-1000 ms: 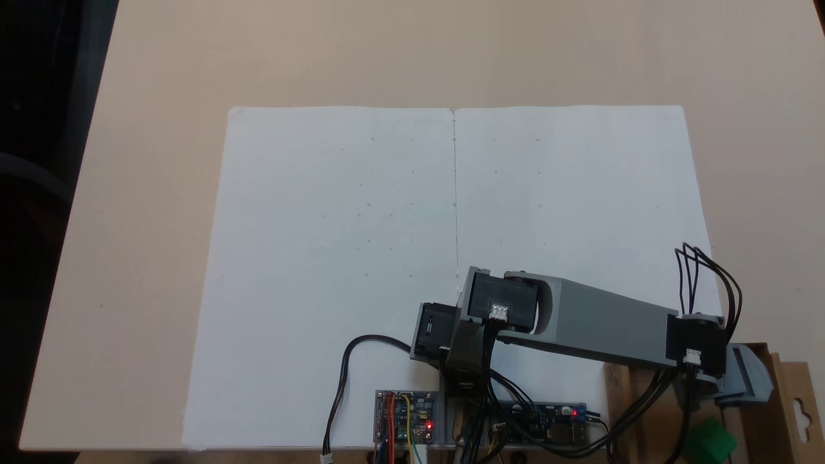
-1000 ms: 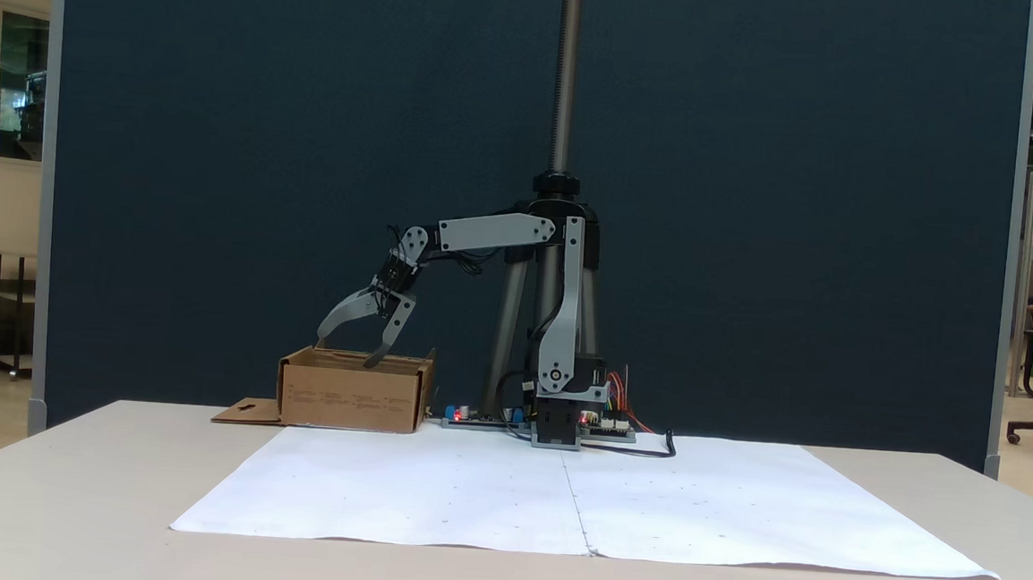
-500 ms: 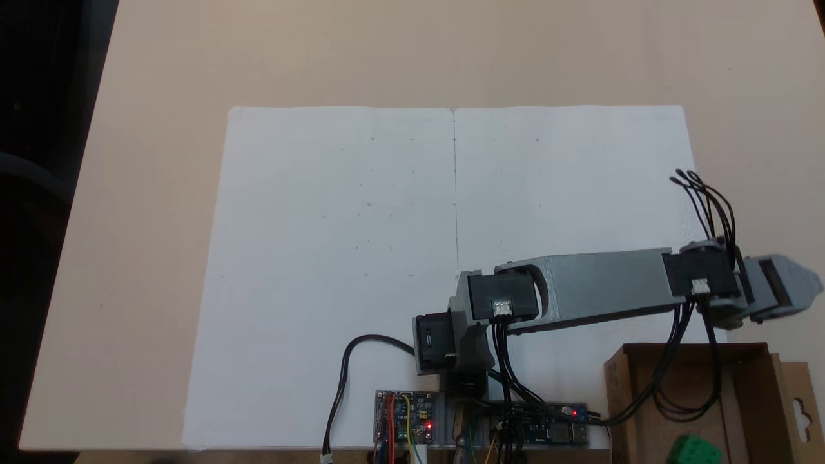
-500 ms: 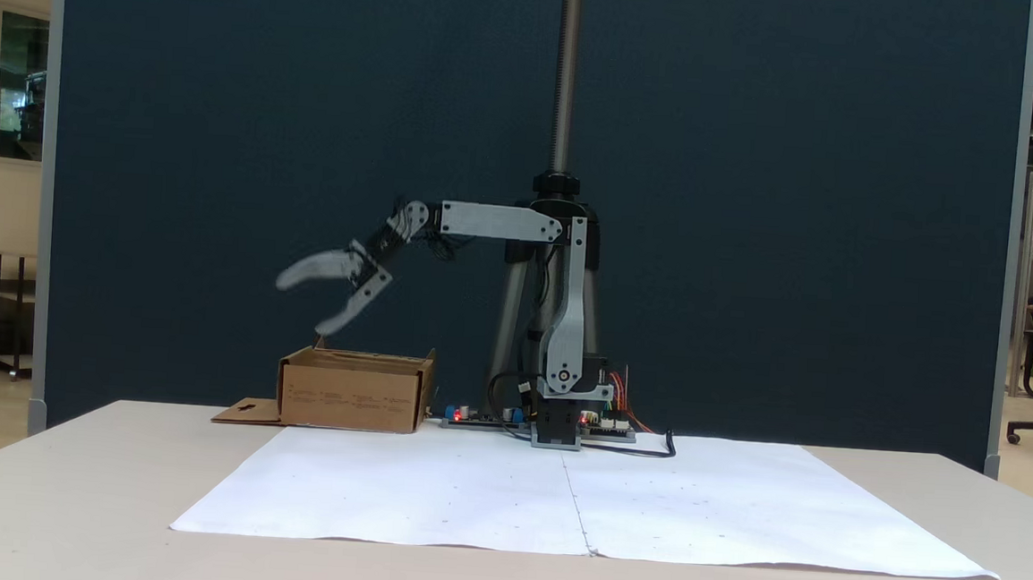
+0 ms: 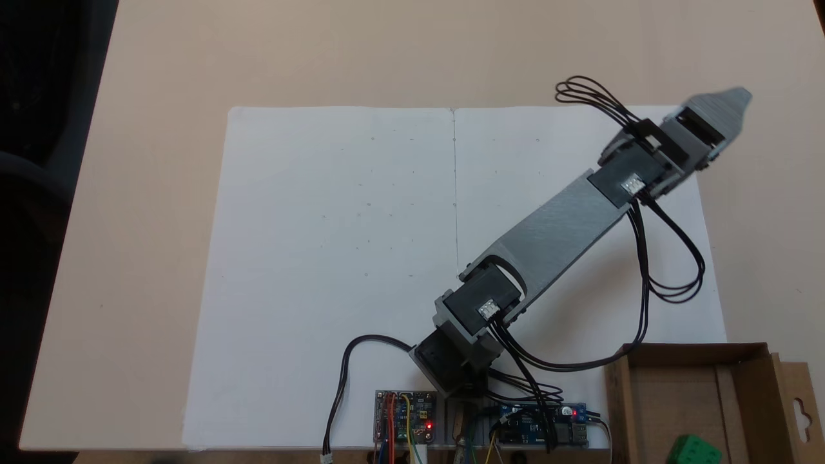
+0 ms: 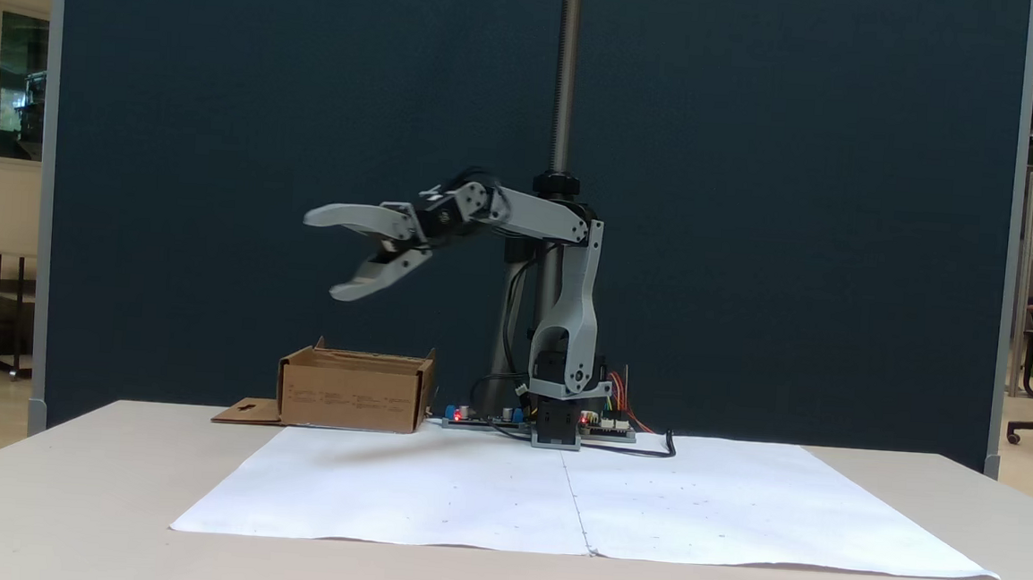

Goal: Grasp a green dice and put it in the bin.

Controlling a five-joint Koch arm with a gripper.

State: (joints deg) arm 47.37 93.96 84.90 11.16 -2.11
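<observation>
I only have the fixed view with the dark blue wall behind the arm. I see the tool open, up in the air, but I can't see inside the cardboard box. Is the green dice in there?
Observer: Yes. In a fixed view from above, the green dice lies on the floor of the bin, partly cut off by the picture's lower edge.
Operator: Is the tool above the bin?
Observer: No. From above, the tool is over the far right corner of the white paper, well away from the bin.
Operator: Any cables in the bin?
Observer: The black cables loop over the paper; one strand passes close to the bin's corner, and I cannot tell whether it touches.
</observation>
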